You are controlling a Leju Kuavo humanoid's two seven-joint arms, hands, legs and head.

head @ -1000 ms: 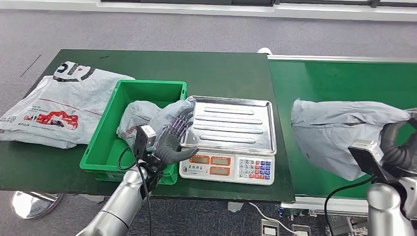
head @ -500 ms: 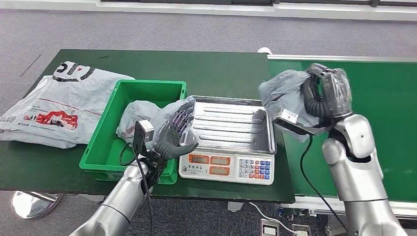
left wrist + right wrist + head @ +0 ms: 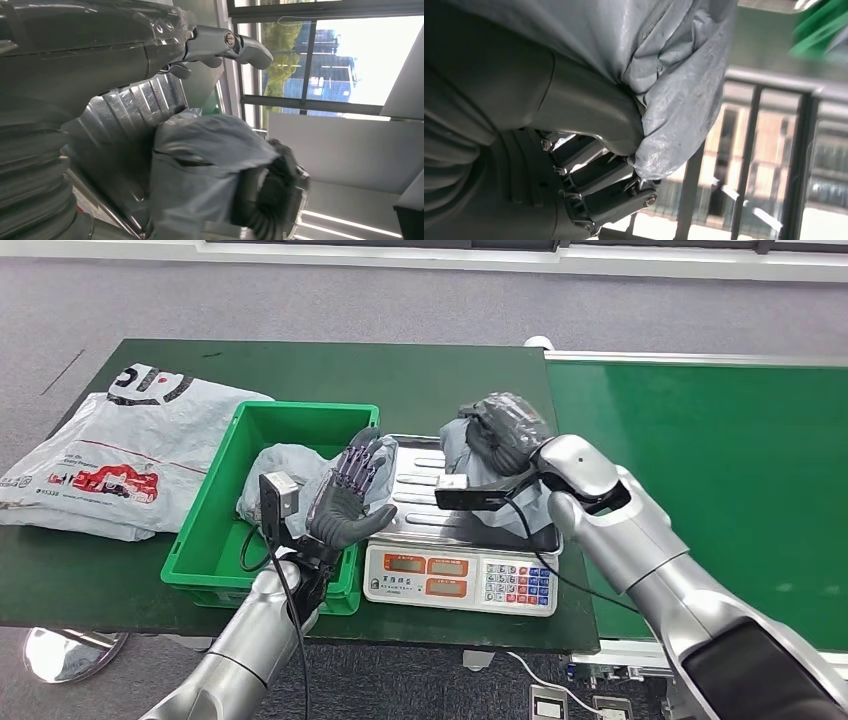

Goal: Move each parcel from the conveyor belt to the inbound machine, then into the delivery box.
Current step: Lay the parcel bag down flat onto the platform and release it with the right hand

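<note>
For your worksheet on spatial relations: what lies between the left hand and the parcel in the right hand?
Only bare ribbed scale tray separates left hand from parcel, per the head view.

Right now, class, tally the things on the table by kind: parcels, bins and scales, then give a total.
Grey parcels: 2, one in the right hand over the scale, one in the bin
White printed parcel: 1
Green bin: 1
Weighing scale: 1
Total: 5

Three parcels (image 3: 470,455) (image 3: 285,475) (image 3: 110,455); one green box (image 3: 215,540); one scale (image 3: 470,570); two hands (image 3: 352,502) (image 3: 505,430).
</note>
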